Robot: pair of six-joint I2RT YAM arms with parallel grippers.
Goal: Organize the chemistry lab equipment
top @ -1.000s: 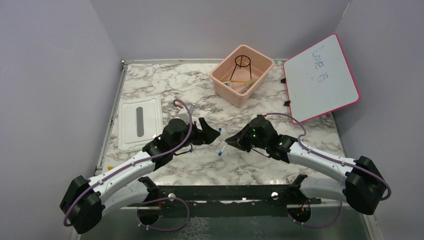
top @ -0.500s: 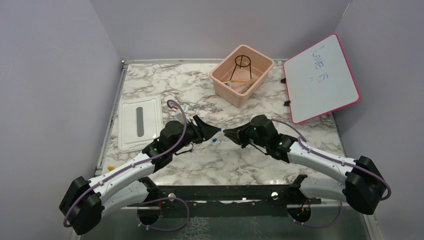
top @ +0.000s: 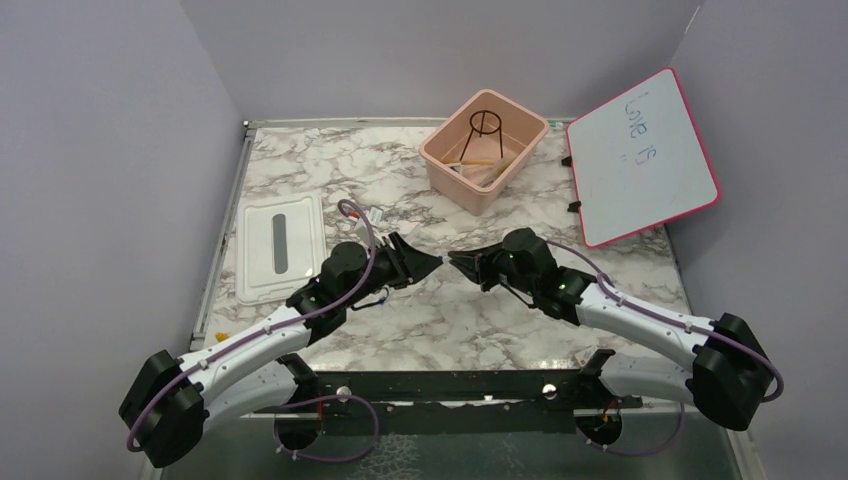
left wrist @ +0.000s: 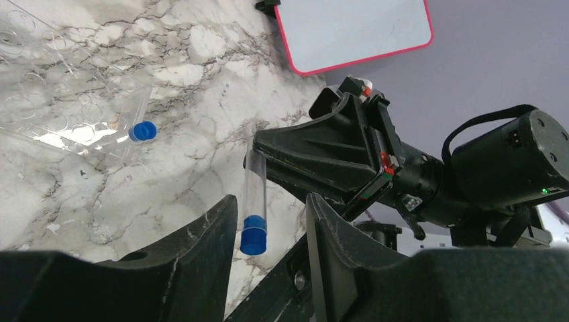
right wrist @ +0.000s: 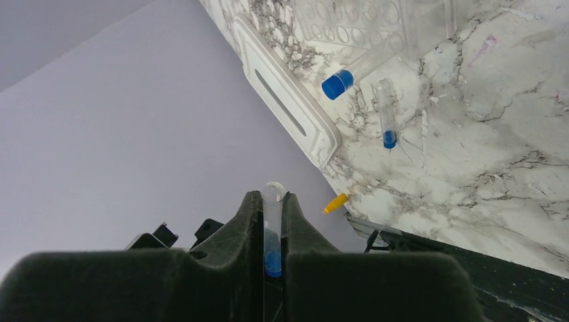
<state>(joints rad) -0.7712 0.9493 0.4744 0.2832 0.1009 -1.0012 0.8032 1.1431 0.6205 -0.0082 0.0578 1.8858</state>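
Observation:
My right gripper (right wrist: pixel 272 196) is shut on a clear test tube (right wrist: pixel 272 228) with a blue cap. In the left wrist view that tube (left wrist: pixel 254 194) hangs cap down from the right gripper (left wrist: pixel 263 149). It sits between the fingers of my left gripper (left wrist: pixel 272 198), closer to the left finger, with a gap on each side. The left jaws stand apart. From above, the two grippers meet tip to tip, left (top: pixel 432 264) and right (top: pixel 458 261), over the table's middle. A black wire tripod (top: pixel 485 125) stands in the pink bin (top: pixel 470 192).
Another blue-capped tube (left wrist: pixel 137 131) lies by a clear rack (left wrist: pixel 40 100). A smaller tube (right wrist: pixel 387 121) and a yellow piece (right wrist: pixel 335 202) lie near the white lid (top: pixel 281 246). The pink-framed whiteboard (top: pixel 640 155) leans at the back right.
Both grippers have moved toward each other and now meet. The left jaws have narrowed around the tube's capped end. The right gripper stays shut on the tube.

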